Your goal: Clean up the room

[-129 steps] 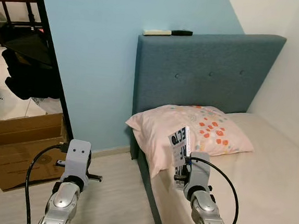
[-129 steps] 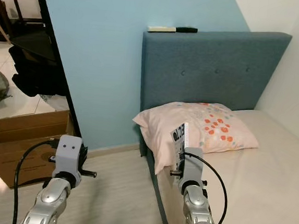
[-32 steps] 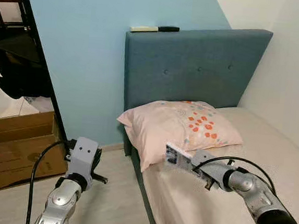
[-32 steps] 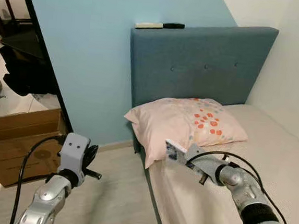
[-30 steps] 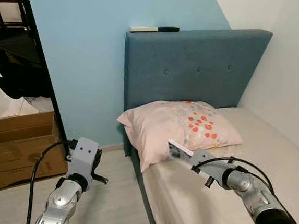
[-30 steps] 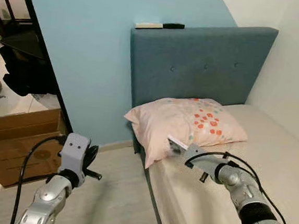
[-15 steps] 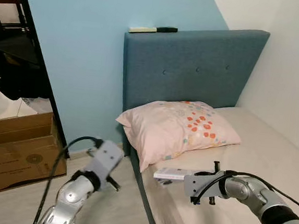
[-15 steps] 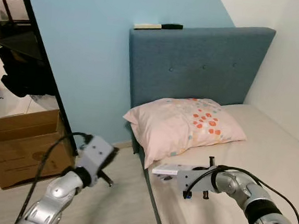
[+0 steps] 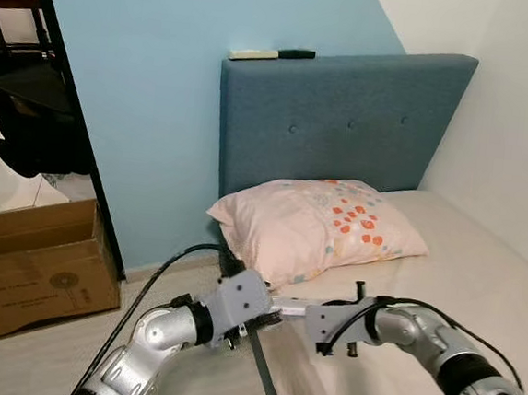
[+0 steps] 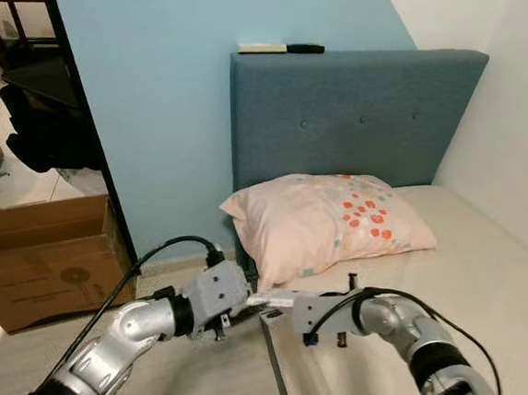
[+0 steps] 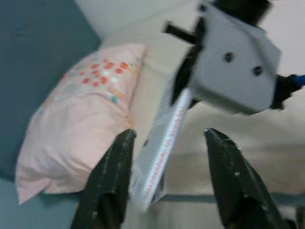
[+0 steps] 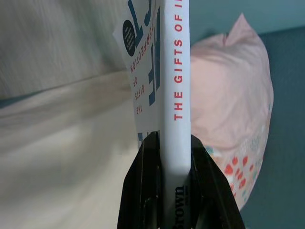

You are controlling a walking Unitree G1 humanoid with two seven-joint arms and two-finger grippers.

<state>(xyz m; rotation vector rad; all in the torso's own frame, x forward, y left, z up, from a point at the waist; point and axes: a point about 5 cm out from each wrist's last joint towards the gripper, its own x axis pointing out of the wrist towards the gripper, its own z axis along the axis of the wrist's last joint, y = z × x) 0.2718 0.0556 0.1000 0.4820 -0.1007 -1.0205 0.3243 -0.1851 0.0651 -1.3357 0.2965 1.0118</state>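
Note:
My right gripper (image 12: 175, 191) is shut on a white paperback book (image 12: 174, 71) with red spine lettering. It holds the book (image 9: 290, 305) on edge, spine up, over the left edge of the bed (image 9: 461, 270), just in front of the pink spotted pillow (image 9: 322, 221). My left gripper (image 11: 169, 136) is open, and its two black fingers (image 11: 107, 191) straddle the free end of the book (image 11: 162, 148) without closing on it. In the head views the left gripper (image 9: 258, 317) meets the book from the floor side, facing the right gripper (image 9: 314, 315).
A blue-grey padded headboard (image 9: 345, 121) carries a pale and a black flat item (image 9: 267, 55) on top. An open cardboard box (image 9: 31, 270) stands on the floor at the left, beside a black frame (image 9: 68, 116) with dark bags behind. A white wall bounds the bed on the right.
The right gripper has turned the book from upright onto its edge, spine up, and brought it left to the bed's edge. The left arm swung right from above the floor to the book.

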